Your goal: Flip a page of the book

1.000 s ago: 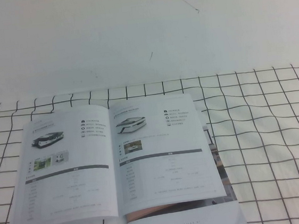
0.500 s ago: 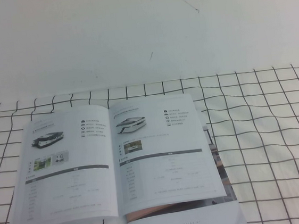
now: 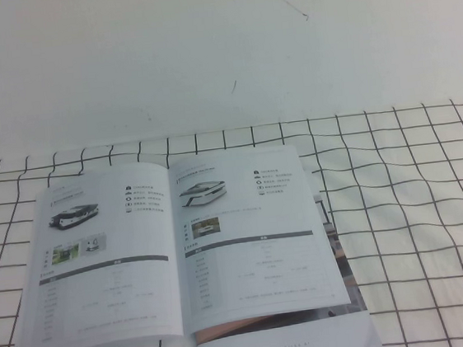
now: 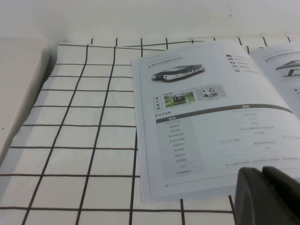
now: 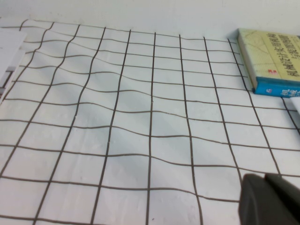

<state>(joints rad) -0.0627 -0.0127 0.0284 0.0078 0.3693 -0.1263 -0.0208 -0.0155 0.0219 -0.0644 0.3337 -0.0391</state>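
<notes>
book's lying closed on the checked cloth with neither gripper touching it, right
Not closed: the high view shows the book lying open on the checked cloth. Neither the left gripper nor the right gripper touches it.

The fine text in the tables of the book (image 3: 182, 253) is reading too small to make out in the high view. A lower leaf (image 3: 283, 346) under the open spread is running off that view's bottom edge. Neither arm is showing in the high view. The left gripper (image 4: 267, 197) is appearing only as a dark corner cut by the left wrist view's edge, its jaws not telling. The right gripper (image 5: 269, 199) is likewise being cropped. A yellow-and-blue volume (image 5: 272, 61) is being cut off at the right wrist view's edge.
</notes>
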